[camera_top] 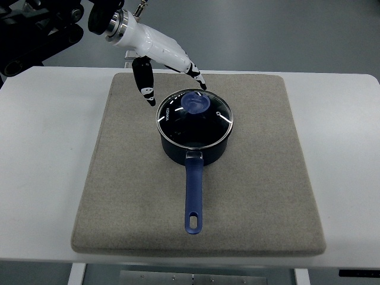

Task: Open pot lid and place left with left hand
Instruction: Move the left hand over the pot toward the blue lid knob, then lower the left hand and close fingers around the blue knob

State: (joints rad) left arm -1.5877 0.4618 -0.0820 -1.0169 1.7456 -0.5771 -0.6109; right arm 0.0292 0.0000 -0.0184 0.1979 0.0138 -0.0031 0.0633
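pot (194, 142) of dark blue colour stands near the middle of a grey mat (261, 196), and the mat lies on a white table (41, 154). glass lid (195, 117) is on the pot, closed, with a metal rim and a round blue knob (195, 103) a little behind its centre. long blue handle (193, 196) of the pot points toward the near edge of the mat and has a hole at its end. left hand (163, 62) comes in from the upper left corner; it is white with black fingers (144, 83). the hand hangs above the far left part of the mat, just behind and to the left of the lid. its fingers are loosely spread and hold nothing: some point down beside the left side of the pot, and one dark fingertip (200, 80) reaches close to the far rim of the lid. whether this fingertip touches the rim i cannot tell from this view. the hand is not on the knob. left part of the mat beside the pot is bare grey felt.
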